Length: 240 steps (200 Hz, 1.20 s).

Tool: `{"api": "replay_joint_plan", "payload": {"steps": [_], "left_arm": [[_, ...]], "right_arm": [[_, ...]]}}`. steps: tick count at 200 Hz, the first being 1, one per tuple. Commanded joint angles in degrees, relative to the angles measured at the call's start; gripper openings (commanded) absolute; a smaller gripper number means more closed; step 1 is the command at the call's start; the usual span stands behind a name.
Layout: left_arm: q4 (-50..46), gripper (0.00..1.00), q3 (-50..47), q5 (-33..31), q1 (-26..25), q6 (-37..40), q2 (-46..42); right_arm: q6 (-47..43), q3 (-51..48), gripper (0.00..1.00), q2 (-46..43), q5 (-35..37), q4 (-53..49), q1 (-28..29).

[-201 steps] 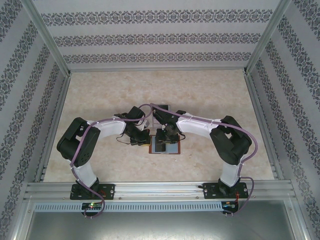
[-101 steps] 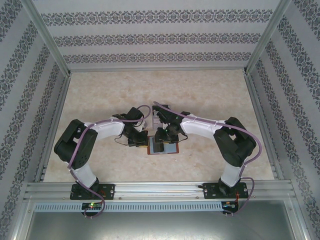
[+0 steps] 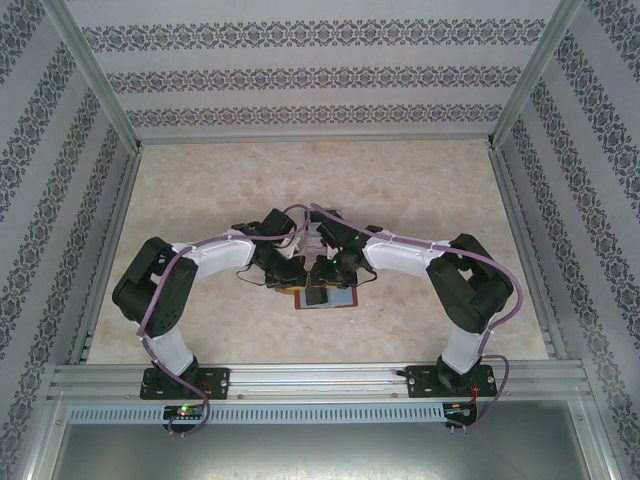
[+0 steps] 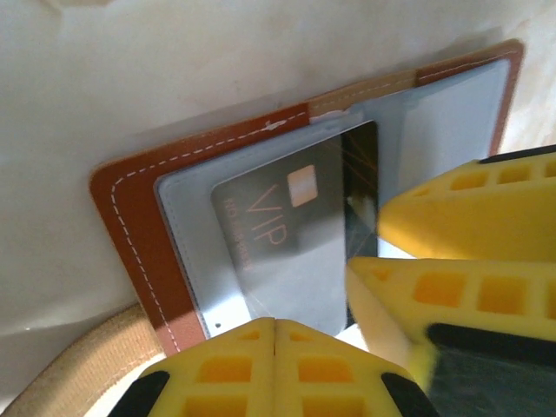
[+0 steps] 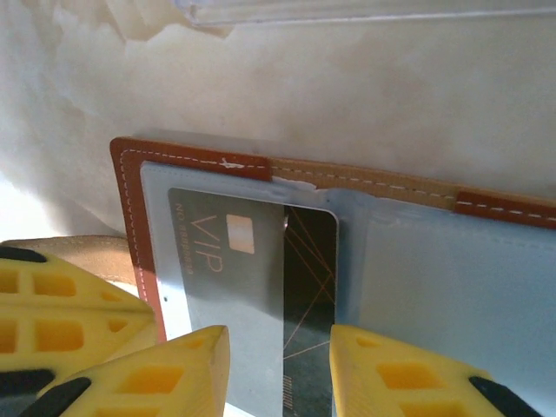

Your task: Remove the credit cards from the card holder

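Moving its closed left gripper (image 4: 274,347) above the card holder's edge, the robot straddles the dark card (image 5: 308,287) with the half-open right gripper (image 5: 278,347); next, pinch and slide it out.

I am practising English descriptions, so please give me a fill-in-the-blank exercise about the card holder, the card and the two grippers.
1. The dark card bears the letters ___.
2. The card holder lies ___, with its pale inside facing up.
3. The left gripper is ___, while the right gripper has its fingers apart.

Missing words: VIP; open; shut.
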Motion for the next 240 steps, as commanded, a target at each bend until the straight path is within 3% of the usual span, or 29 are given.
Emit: {"api": "replay_joint_plan", "payload": {"steps": [1,88,240], "left_arm": [[-1.0,0.04,0.6,-0.1,-0.7,0.6,2.1],[-6.2,0.02,1.7,-5.7,-0.8,4.0,5.6],[-6.5,0.02,2.0,-6.0,-0.8,4.4,7.8]], "right_arm": [[0.1,-1.1,0.35,-1.4,-0.2,-0.3,-0.7],[-0.2,-2.2,0.34,-0.5,-2.0,1.4,-1.3],[2.5,-10.7,0.20,-3.4,-12.9,17.3,-4.1]]}}
